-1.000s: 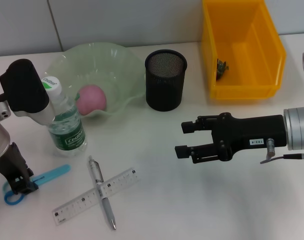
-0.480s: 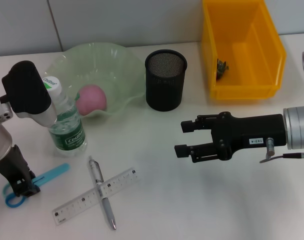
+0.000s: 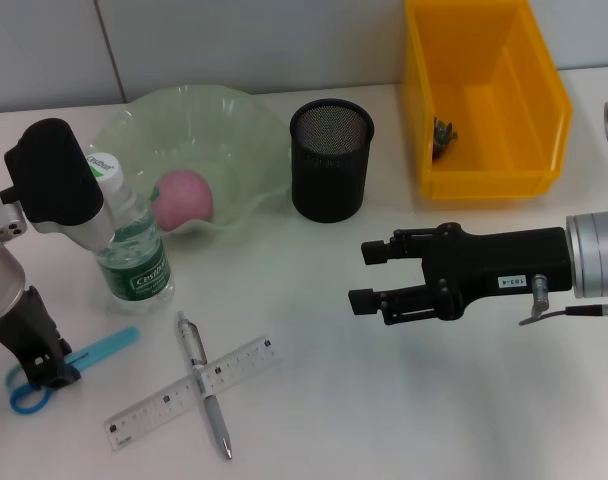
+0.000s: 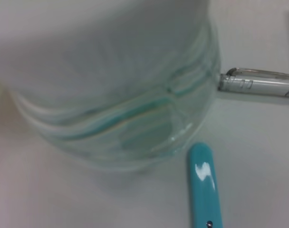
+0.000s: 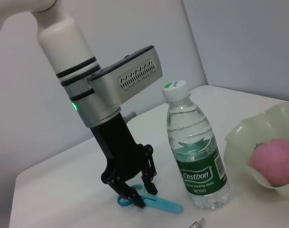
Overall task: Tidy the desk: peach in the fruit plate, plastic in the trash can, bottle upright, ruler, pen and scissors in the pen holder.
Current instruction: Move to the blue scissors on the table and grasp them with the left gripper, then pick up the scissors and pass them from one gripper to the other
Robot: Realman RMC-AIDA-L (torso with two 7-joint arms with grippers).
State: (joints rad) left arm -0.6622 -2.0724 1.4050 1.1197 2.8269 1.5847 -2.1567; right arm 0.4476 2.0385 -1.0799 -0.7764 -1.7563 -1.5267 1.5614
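L gripper (image 3: 39,372) fingers grip scissors (image 3: 79,362) handle; R gripper (image 3: 369,277) released above surface (image 3: 384,400).

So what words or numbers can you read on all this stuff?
"Cestbon": the green label of the bottle, clearest in the right wrist view.
White sticker on the right gripper: too small to read.
Ruler: its numbers are too small to read.
Pen: no readable text.
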